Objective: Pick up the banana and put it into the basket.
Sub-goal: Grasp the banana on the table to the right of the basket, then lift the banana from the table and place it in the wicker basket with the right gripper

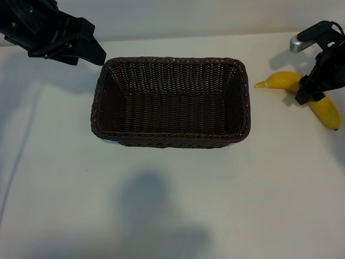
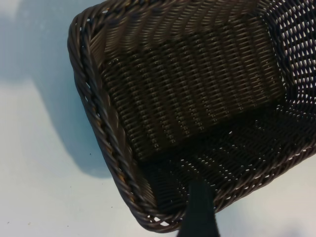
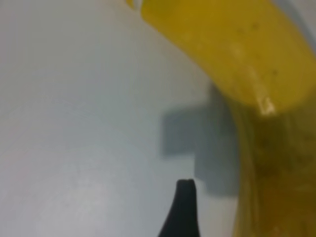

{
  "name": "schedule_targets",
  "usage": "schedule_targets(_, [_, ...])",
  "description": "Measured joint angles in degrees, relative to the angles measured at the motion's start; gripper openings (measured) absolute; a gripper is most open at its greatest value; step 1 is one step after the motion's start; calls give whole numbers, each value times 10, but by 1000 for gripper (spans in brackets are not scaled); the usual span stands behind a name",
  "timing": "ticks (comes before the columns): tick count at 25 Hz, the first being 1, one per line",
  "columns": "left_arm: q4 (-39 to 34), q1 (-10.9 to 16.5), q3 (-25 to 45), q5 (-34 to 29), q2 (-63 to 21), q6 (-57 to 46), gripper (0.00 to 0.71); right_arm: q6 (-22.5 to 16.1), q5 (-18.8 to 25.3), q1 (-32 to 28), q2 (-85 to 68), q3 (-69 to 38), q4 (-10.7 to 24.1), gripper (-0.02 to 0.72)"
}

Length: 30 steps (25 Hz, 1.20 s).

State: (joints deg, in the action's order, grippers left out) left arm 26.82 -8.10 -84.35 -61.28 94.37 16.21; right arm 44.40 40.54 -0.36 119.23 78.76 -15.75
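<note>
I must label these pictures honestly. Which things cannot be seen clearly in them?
- Banana: in the exterior view the right gripper covers its middle; contact cannot be judged.
- Banana in the right wrist view: blurred, ends cut off by the frame.
- Basket: far end cut off in the left wrist view.
- Left gripper: fingers indistinct in the exterior view.

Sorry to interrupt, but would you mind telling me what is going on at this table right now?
The right pincer, open, is over the middle of the banana, which lies on the white table to the right of the basket. It has not closed on the fruit yet. The basket has nothing in it. The left pincer is open too and sits idle by the basket's far left corner.
</note>
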Motion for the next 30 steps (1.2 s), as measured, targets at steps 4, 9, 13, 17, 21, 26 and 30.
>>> schedule_targets(4, [0, 0, 0, 0, 0, 1, 595, 0, 0, 0, 10, 0, -8, 618])
schedule_targets(9, [0, 0, 0, 0, 0, 8, 595, -1, 0, 0, 12, 0, -9, 423])
schedule_targets(13, [0, 0, 0, 0, 0, 11, 595, -2, 0, 0, 12, 0, -10, 417])
schedule_targets(17, [0, 0, 0, 0, 0, 12, 595, -6, 1, 0, 16, 2, -10, 417])
schedule_targets(21, [0, 0, 0, 0, 0, 14, 595, -9, 1, 0, 17, 3, -11, 417])
schedule_targets(26, [0, 0, 0, 0, 0, 15, 595, -11, 2, 0, 16, 5, -9, 417])
schedule_targets(30, [0, 0, 0, 0, 0, 15, 595, -21, 33, 0, 11, 33, 5, 417])
